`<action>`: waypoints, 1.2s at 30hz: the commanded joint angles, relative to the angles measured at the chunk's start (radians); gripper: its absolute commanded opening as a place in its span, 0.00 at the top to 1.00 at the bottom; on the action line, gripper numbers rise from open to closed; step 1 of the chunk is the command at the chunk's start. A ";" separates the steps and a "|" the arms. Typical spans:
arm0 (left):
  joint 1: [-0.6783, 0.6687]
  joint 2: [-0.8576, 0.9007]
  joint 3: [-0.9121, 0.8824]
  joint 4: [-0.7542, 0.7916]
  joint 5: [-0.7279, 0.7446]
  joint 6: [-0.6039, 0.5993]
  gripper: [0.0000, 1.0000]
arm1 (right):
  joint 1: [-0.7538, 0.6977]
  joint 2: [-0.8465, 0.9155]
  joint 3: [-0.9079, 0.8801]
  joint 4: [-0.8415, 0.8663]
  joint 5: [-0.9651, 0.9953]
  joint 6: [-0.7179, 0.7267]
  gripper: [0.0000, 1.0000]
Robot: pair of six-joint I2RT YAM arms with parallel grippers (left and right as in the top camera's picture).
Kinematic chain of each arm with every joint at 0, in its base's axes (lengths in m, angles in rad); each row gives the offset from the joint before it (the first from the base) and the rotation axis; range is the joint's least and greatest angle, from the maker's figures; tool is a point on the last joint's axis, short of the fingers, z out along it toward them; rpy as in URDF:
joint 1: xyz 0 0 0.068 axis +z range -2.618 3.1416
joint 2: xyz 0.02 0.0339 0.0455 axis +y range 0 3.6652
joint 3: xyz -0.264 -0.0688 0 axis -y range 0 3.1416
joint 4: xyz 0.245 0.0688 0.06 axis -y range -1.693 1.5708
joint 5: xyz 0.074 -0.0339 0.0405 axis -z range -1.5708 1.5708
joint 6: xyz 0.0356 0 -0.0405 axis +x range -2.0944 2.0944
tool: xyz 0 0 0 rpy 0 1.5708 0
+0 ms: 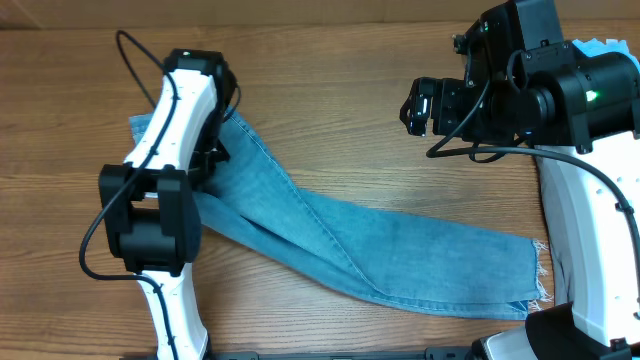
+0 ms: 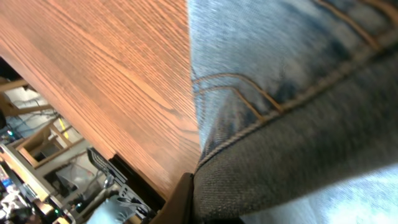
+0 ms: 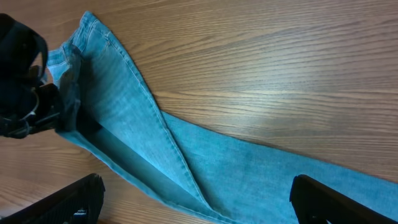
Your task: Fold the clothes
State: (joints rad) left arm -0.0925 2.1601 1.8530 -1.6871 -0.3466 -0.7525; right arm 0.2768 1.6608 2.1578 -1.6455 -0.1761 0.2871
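The clothes, a pair of light-blue jeans (image 1: 400, 250), lie in a long diagonal from the waist at upper left to the frayed hems (image 1: 540, 280) at lower right. My left gripper (image 1: 212, 152) is raised at the waist end, mostly hidden under its own arm. In the left wrist view, denim with orange stitching (image 2: 280, 93) fills the right half of the frame and the gripper (image 2: 205, 211) is shut on a fold of it. My right gripper (image 1: 415, 105) hovers high above the table, away from the jeans. Its fingers (image 3: 68, 202) stand wide open over bare table, holding nothing.
The wooden table (image 1: 340, 60) runs all round the jeans. Its left edge (image 2: 124, 162) shows close by in the left wrist view, with workshop clutter beyond. The right arm's white base (image 1: 590, 240) stands just past the hems.
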 commanded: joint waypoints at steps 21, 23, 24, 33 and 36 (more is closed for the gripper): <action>0.223 -0.261 -0.328 -0.004 0.051 0.032 0.71 | 0.004 0.005 -0.283 0.193 -0.187 0.006 0.00; 0.223 -0.261 -0.333 -0.004 0.051 0.031 0.62 | 0.004 0.005 -0.296 0.201 -0.187 0.006 0.00; 0.223 -0.261 -0.333 -0.004 0.051 0.031 0.62 | 0.005 0.005 -0.298 0.204 -0.192 0.006 0.00; 0.238 -0.261 -0.333 0.014 0.028 0.007 0.61 | 0.005 0.006 -0.300 0.230 -0.210 0.001 0.00; 0.247 -0.261 -0.333 0.050 -0.025 -0.015 0.45 | 0.005 0.006 -0.300 0.239 -0.211 0.002 0.00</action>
State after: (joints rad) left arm 0.1364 1.9148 1.5295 -1.6592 -0.3084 -0.7357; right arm 0.2768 1.6638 1.8595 -1.4151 -0.3752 0.2874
